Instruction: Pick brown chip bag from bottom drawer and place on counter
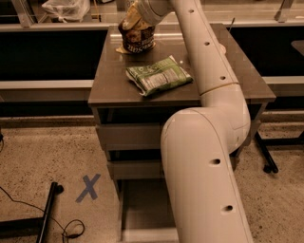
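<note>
The brown chip bag (137, 39) stands upright at the back left of the counter (109, 81), its bottom on or just above the surface. My gripper (138, 11) is at the top edge of the view, opening at the bag's crumpled top. A green-and-white snack bag (159, 76) lies flat on the counter in front of it. The bottom drawer (142, 209) is pulled open below, its grey floor showing left of my arm (209, 152), which hides its right part.
Two upper grey drawers (129, 137) are shut. A blue X (89, 187) is taped on the floor at the left, beside a black stand leg (47, 216) with cables. A clear plastic bag (66, 8) lies on the shelf behind.
</note>
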Motion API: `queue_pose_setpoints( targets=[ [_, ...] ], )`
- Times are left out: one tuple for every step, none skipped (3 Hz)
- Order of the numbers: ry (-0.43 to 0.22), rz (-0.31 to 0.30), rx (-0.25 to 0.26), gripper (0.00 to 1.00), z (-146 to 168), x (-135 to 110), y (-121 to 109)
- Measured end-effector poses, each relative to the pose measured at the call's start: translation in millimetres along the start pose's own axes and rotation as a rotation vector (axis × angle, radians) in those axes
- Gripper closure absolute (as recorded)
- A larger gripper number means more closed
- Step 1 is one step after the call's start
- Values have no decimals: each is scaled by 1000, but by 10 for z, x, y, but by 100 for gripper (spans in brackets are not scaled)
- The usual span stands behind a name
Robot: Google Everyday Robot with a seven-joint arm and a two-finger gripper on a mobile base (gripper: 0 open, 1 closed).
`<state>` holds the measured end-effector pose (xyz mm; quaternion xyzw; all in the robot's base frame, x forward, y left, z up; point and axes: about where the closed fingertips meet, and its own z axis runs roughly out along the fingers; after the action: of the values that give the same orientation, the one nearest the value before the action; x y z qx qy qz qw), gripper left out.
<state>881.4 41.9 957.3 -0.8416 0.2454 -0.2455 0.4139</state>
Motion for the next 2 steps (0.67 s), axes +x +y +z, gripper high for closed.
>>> queue_pose_setpoints(
  targets=[
    [3,8,7,4,7,15,4],
    [26,21,11,0,-240,79,-72]
  ],
)
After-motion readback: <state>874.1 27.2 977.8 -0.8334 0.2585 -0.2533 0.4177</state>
